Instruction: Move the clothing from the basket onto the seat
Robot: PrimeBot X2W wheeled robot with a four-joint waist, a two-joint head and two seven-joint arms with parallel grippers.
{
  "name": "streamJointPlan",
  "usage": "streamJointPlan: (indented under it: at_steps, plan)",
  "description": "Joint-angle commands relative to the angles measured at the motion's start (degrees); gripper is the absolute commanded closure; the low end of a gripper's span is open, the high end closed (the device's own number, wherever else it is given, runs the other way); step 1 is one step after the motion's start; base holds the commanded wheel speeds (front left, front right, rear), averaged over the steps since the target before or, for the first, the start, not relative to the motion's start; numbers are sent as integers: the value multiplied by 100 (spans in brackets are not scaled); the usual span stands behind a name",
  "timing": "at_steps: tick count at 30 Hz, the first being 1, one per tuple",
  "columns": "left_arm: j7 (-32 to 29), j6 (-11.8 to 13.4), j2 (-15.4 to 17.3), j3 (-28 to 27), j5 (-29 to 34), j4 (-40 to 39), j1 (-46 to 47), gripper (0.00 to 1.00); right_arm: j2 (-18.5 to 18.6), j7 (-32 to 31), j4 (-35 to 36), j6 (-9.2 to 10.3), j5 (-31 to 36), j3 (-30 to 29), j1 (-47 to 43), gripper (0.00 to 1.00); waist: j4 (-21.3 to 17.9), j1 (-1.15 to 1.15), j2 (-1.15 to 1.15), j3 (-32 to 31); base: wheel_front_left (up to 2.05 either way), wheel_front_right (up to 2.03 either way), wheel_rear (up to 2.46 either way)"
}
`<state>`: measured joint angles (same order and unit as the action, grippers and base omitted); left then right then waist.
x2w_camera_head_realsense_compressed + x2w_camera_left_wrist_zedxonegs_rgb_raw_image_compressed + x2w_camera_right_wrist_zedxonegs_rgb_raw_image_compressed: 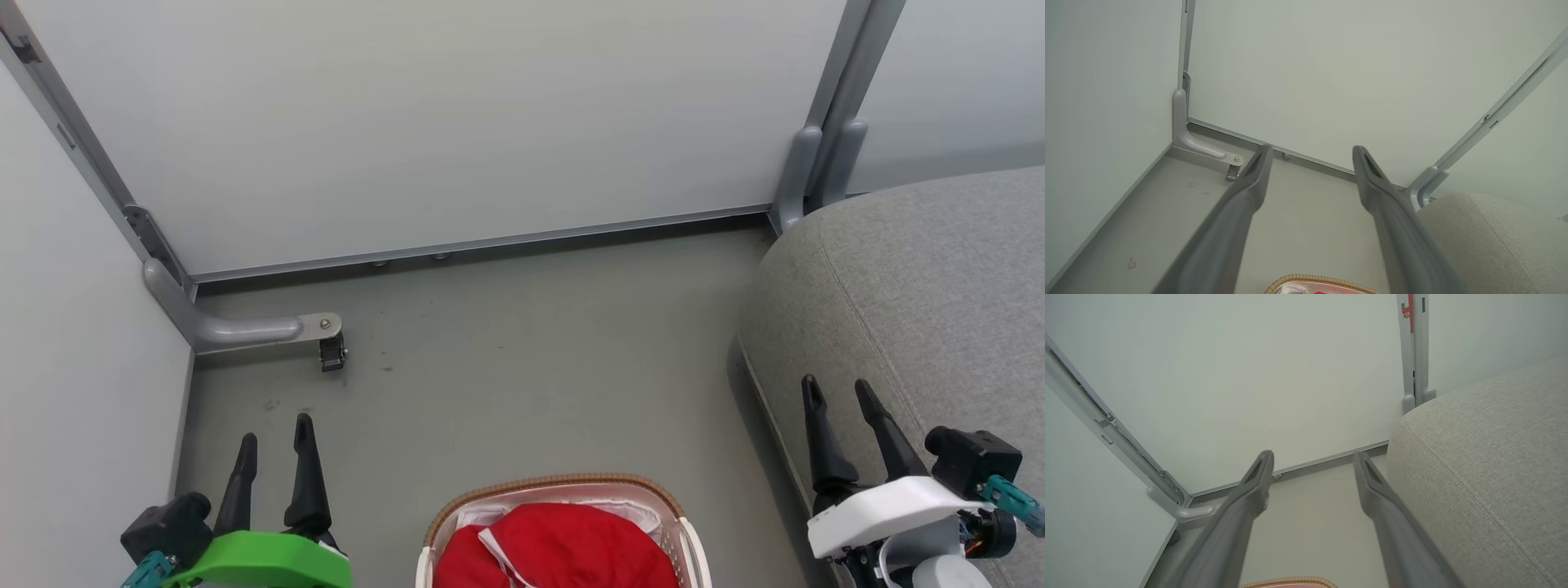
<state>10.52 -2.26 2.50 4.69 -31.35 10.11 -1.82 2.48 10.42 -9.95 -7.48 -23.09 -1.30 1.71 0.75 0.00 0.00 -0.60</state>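
Red clothing point(563, 549) with a thin white strip across it is heaped in the basket point(691, 545), a cream one with a brown woven rim, at the bottom middle of the head view. The grey seat point(922, 278) fills the right side. My left gripper point(276, 431) hangs open over the floor to the left of the basket, with nothing between its fingers. Open as well, my right gripper point(836, 390) hovers at the seat's left edge, right of the basket. The basket's rim point(1323, 281) peeks in at the bottom of the left wrist view, beside the seat point(1486, 241); the right wrist view shows that seat point(1490, 457) too.
White partition panels point(424, 122) close off the back and left. A grey metal foot with a small black caster point(331, 353) juts onto the floor at the back left. A grey post point(824, 155) stands by the seat's far corner. Bare grey floor point(531, 367) lies beyond the basket.
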Motion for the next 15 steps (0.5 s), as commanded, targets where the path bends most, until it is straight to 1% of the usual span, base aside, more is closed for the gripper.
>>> streamJointPlan:
  at_steps: [1,15]
  plan:
    - [46,22,44,19,151,4,-58,0,37,62,6,-1,152,0,-51,0,3,0,0,-2,0,0,0]
    - [221,55,49,111,644,202,-100,0,43,236,-63,-2,848,37,-83,0,24,0,0,-11,0,0,0]
